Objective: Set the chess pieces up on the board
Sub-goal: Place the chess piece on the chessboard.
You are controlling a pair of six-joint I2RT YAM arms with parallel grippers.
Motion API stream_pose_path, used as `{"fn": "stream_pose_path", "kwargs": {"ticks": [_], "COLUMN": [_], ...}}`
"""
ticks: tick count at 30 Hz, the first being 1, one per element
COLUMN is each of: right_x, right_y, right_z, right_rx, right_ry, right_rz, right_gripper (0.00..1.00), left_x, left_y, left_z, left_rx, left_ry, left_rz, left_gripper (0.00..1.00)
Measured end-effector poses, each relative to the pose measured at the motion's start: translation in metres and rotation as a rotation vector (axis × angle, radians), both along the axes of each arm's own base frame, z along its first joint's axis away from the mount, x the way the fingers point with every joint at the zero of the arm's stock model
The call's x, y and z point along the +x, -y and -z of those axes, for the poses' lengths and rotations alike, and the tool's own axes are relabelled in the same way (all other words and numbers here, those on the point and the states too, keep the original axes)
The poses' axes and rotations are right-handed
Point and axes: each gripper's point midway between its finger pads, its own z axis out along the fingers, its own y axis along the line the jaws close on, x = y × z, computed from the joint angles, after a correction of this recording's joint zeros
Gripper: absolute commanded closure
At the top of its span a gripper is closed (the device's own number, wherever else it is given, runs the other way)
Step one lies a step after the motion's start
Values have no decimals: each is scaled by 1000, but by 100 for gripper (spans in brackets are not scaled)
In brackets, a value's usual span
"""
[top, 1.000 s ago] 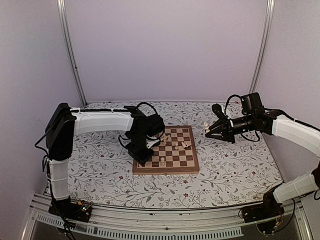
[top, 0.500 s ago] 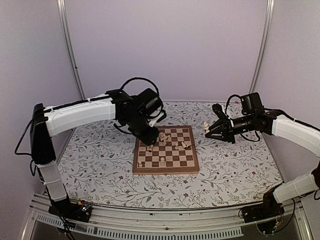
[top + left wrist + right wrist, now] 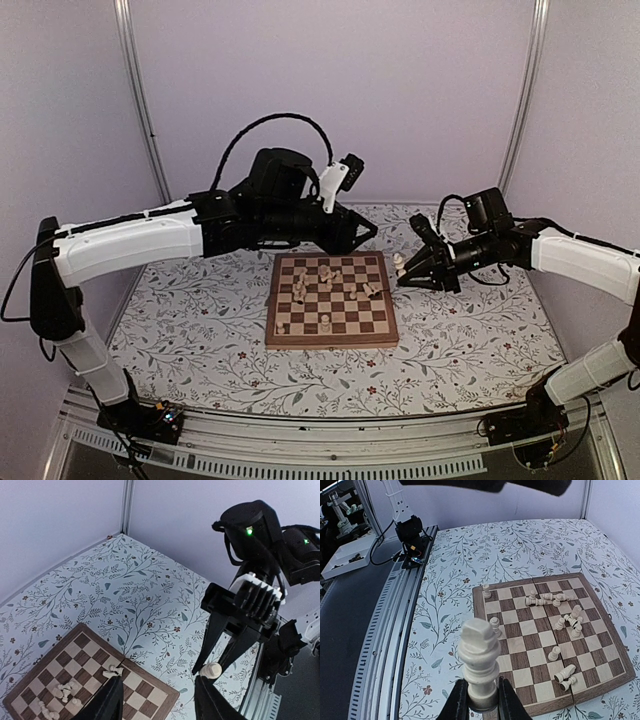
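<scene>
The right gripper point(image 3: 481, 700) pinches a pale beige wooden chessman point(image 3: 479, 652) by its base, beside the brown-and-cream checked wooden board point(image 3: 330, 343); the left gripper point(image 3: 158, 680) hangs wide apart, empty.

Chess pieces point(image 3: 479, 655) pale beige, board point(image 3: 522, 630) checked dark brown and cream — table cover point(image 3: 530, 550) pale floral.
</scene>
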Motion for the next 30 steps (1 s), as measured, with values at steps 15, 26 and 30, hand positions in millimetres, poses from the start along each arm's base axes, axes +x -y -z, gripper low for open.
{"fn": "stream_pose_path", "kwargs": {"ticks": [15,26,30], "right_x": [-1,-1,-1], "right_y": [-2,-2,-2], "right_z": [-3,-3,-3], "right_rx": [7,7,6], "right_ry": [1,1,1], "right_rz": [-8,-9,-8], "right_gripper": [91,90,90], "left_x": [-14,-26,-27], "left_y": [53,62,63], "left_z": [21,32,41], "left_rx": [-65,-41,-20], "left_ry": [-109,-153,-167], "left_rz": [195,260,263], "left_gripper": [50,58,62]}}
